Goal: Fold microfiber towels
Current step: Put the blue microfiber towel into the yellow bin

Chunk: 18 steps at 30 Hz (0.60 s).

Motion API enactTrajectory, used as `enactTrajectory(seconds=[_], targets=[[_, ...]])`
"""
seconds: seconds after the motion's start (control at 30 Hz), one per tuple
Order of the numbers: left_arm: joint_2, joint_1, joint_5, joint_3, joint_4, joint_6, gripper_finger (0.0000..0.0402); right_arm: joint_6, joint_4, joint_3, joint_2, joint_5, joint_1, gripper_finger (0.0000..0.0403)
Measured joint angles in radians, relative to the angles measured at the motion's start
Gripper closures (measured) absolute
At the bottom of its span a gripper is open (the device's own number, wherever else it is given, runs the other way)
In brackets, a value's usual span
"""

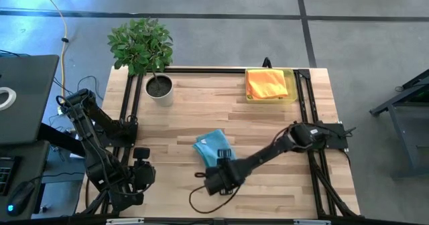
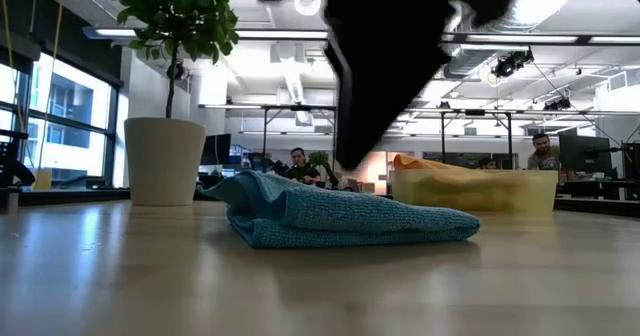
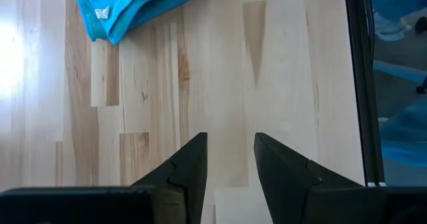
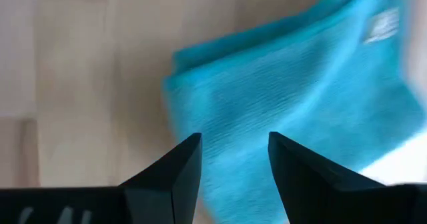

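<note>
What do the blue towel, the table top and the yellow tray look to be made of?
Blue towel: soft looped microfiber, matte, with a sewn tag. Table top: pale wood planks, smooth with a slight sheen and visible grain. Yellow tray: likely translucent plastic, since its contents show through.

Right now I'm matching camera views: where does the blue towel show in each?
High view: blue towel, table centre, at the right arm's tip.
Low view: centre, lying folded.
Left wrist view: top-left corner.
Right wrist view: fills the middle.
Shared landmark: its white tag.
</note>
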<state>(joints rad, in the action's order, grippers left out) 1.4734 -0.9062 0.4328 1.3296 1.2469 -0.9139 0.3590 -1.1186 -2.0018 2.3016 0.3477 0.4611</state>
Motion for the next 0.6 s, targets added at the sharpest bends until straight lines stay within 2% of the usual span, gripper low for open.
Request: enactTrajectory(seconds=[0.2,0.6], targets=[[0.0,0.0,0.0,0.0,-0.001,0.0,0.0287,0.031,0.137,0.119,0.0,-0.034,0.025,0.0238],[0.0,0.003,0.017,0.0,-0.006,-0.03,0.0287,0.067,0.346,0.294,-0.012,-0.067,-0.018,0.0238]])
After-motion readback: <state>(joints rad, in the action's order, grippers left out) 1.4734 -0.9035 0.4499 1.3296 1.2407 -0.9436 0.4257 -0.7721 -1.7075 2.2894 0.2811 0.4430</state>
